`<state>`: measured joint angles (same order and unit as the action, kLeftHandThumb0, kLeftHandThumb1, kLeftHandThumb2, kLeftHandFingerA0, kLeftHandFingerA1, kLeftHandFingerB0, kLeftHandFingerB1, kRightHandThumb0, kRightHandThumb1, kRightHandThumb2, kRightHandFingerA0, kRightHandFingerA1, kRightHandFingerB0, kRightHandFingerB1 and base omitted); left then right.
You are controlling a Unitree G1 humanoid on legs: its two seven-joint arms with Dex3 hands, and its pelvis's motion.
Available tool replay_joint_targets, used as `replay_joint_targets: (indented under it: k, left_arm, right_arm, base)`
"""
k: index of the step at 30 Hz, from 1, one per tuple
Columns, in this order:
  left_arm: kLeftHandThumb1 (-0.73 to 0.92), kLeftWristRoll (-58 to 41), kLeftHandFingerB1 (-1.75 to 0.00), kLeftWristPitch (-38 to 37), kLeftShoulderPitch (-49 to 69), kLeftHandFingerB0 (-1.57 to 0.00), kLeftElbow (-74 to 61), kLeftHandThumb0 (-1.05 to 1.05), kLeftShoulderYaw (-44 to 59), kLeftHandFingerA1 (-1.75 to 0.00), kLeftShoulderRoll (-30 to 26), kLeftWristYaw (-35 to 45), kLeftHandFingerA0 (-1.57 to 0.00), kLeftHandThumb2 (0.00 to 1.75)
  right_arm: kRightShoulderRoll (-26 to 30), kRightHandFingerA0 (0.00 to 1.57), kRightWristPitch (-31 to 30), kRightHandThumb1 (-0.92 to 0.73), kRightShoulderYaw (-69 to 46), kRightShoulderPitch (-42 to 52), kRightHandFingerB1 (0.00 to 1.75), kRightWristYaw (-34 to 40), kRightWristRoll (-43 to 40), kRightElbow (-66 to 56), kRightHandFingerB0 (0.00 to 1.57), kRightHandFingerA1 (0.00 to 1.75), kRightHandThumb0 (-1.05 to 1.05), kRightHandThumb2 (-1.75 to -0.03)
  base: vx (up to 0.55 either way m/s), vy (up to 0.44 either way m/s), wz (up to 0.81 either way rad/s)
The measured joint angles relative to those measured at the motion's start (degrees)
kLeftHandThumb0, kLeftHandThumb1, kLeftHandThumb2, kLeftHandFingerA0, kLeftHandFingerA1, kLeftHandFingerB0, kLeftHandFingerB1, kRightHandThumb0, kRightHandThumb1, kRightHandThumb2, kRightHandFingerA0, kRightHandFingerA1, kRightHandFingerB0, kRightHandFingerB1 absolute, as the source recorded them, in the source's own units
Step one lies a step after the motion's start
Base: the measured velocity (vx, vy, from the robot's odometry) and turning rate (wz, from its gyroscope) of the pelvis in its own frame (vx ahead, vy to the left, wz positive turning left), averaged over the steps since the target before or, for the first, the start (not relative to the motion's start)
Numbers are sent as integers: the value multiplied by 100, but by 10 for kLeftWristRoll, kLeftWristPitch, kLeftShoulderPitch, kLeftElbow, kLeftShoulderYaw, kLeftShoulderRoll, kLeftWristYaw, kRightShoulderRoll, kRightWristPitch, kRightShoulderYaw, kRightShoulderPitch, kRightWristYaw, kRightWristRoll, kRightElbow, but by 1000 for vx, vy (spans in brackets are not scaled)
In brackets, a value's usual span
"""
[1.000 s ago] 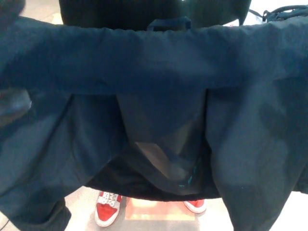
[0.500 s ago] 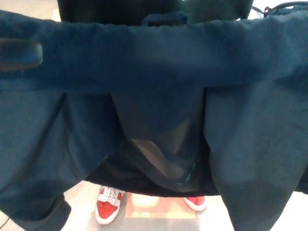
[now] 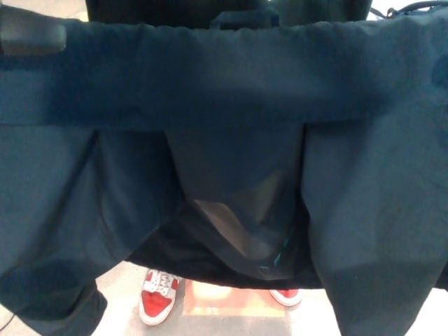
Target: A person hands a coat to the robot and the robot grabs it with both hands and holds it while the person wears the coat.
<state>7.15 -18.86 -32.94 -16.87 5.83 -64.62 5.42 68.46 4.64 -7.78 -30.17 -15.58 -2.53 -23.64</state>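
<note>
Since the earlier frames the dark shape at the upper left, the robot's left hand [image 3: 31,38], has risen from the left edge toward the top corner, and the collar band of the coat [image 3: 224,91] has lifted with it, so that the band now stretches nearly level across the top of the view. The small hanging loop [image 3: 243,17] at the middle of the collar sits higher in the picture than before.

The coat is dark navy and fills almost the whole head view, spread wide with its outer back side facing the camera. The two sleeves hang down at left and right, and between them the smoother, faintly shiny back [image 3: 234,224] sags in soft folds. A short teal mark shows near the back's lower right, too small to read; no brand, label or writing can be made out anywhere on the cloth.

The left hand lies against the coat's top left edge, but whether its fingers clamp the cloth cannot be told. The right hand does not show.

Behind the collar stands a person in dark clothing [image 3: 175,8]. Below the hem, a pair of red and white sneakers [image 3: 157,304] rests on a pale floor [image 3: 234,322].
</note>
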Motion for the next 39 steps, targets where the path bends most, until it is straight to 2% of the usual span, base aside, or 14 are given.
replay_joint_targets:
  k: [5,6,12,13,19,20,22,25,26,27,28,32,37,39]
  left_arm:
    - [17,-10,-46,23,-50,0,19,-36,-30,-48,-6,48,-1,83]
    - [44,-11,-31,28,-60,-11,22,-75,-35,-24,-7,57,-5,80]
    - [56,-13,-27,53,-119,-15,44,-75,-72,-29,-7,111,-11,58]
    - [48,-13,-34,59,-134,-11,48,-78,-81,-35,-7,125,-7,80]
    - [55,-13,-26,80,-189,-15,68,-81,-123,-29,-5,183,-11,58]
    - [17,-13,-46,83,-196,0,70,-36,-128,-49,-5,191,-1,83]
    - [16,-13,-46,92,-213,0,74,-35,-143,-48,-5,213,-1,83]
    - [17,-13,-46,105,-232,0,79,-36,-163,-49,-5,243,-1,83]
    - [48,-14,-27,108,-235,-14,80,-70,-167,-31,-5,250,-10,56]
    - [42,-14,-30,115,-241,-10,81,-71,-175,-32,-5,264,-6,77]
    - [42,-15,-30,120,-245,-10,81,-71,-180,-31,-5,274,-7,77]
    - [44,-17,-32,140,-256,-14,81,-72,-199,-27,-5,307,-3,81]
    - [46,-21,-31,174,-264,-11,74,-76,-226,-29,-10,365,-5,83]
    - [45,-25,-33,183,-264,-13,69,-73,-233,-22,-12,383,-3,82]
  right_arm:
    - [-5,70,-20,-71,53,-72,22,-43,1,27,3,46,-85,-62]
    - [-7,35,-24,-59,63,-86,18,-51,2,32,5,50,-90,-94]
    - [-16,28,-47,-68,124,-164,22,-101,8,64,5,36,-82,-62]
    - [-20,19,-52,-54,139,-181,21,-113,10,72,4,46,-85,-90]
    - [-35,10,-76,-55,200,-246,16,-166,20,103,6,43,-90,-88]
    - [-36,9,-79,-56,208,-254,17,-174,21,108,5,43,-89,-89]
    - [-41,17,-87,-69,229,-274,21,-194,23,121,2,35,-87,-61]
    - [-50,15,-96,-54,257,-300,21,-223,25,139,4,46,-88,-91]
    - [-52,24,-98,-67,263,-305,23,-230,25,143,7,37,-88,-61]
    - [-55,2,-103,-20,277,-315,48,-243,26,150,0,48,-39,-90]
    - [-57,27,-106,-55,284,-321,22,-253,27,155,4,49,-93,-93]
    - [-60,31,-118,-65,312,-341,23,-285,29,171,7,40,-87,-60]
    - [-63,28,-139,-60,353,-367,23,-344,32,191,7,49,-100,-94]
    - [-64,3,-145,-23,366,-374,48,-362,33,196,0,49,-39,-91]
  base:
    - [0,0,0]
    - [0,0,0]
    - [0,0,0]
    - [0,0,0]
    - [0,0,0]
    - [0,0,0]
    - [0,0,0]
    - [0,0,0]
    - [0,0,0]
    - [0,0,0]
    - [0,0,0]
    - [0,0,0]
    - [0,0,0]
    - [0,0,0]
